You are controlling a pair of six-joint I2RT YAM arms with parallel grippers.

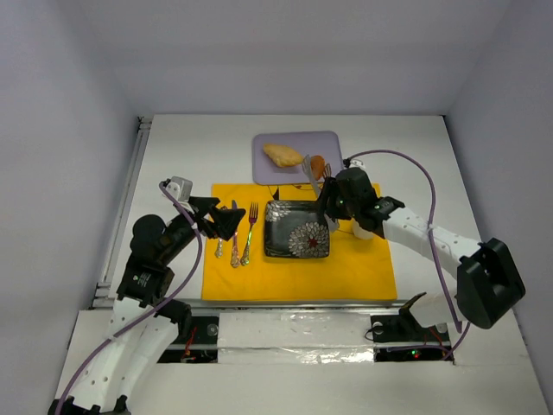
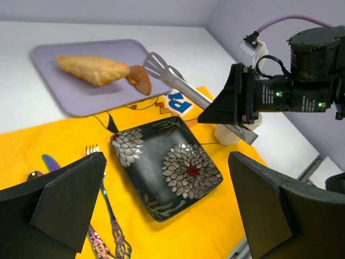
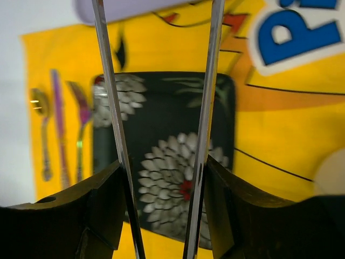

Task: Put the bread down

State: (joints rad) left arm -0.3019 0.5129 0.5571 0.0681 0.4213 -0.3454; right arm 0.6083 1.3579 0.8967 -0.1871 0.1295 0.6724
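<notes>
A long golden bread [image 1: 282,155] [image 2: 91,70] lies on the lilac tray [image 1: 333,143] [image 2: 48,56] at the back. A smaller brown piece [image 1: 318,163] [image 2: 140,80] sits at the tray's near edge, right at the head of the metal tongs [image 1: 311,175] [image 2: 178,81] [image 3: 209,97]. Whether the tong tips clamp it I cannot tell. My right gripper [image 1: 333,194] [image 3: 164,172] is part open around the tongs' two arms, above the black flowered plate [image 1: 296,229] [image 2: 161,167] [image 3: 161,124]. My left gripper [image 1: 226,220] [image 2: 167,162] hangs wide open and holds nothing, left of the plate.
The plate rests on a yellow mat [image 1: 354,268] [image 2: 215,216]. A fork [image 1: 250,233] [image 2: 105,194], a knife and a spoon lie left of the plate, under my left gripper. A white cup [image 1: 363,229] [image 2: 229,135] stands right of the plate, beneath the right arm.
</notes>
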